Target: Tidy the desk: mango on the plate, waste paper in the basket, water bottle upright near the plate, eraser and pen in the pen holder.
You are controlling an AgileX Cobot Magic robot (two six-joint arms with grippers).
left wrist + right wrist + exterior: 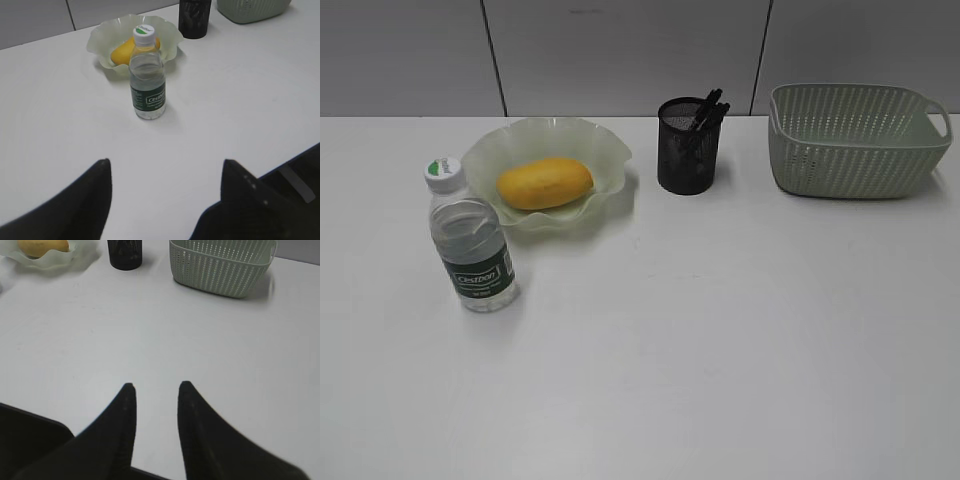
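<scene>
Your left gripper [165,192] has its fingers [90,200] spread wide with nothing between them, high over the bench [720,350] and well back from the water bottle [472,245]. The right gripper [156,410] has its fingers narrow but parted, empty too, over bare bench.

Risks: the bottle stands upright just beside the plate [605,150], near its front-left edge. It's light and narrow-based, so a careless sweep of the left arm would probably tip it or knock it into the plate rim. Pull away from it.

Containers:
- plate holds the mango [545,183], lying in the middle.
- pen holder [687,150], right of the plate, has a dark pen [708,108] sticking out at the rim. Eraser can't be seen through the mesh, so can't confirm.
- basket [850,150] far right; its inside is hidden from these angles, so waste paper can't be confirmed. None lies loose on the bench.

Task looks about done.
</scene>
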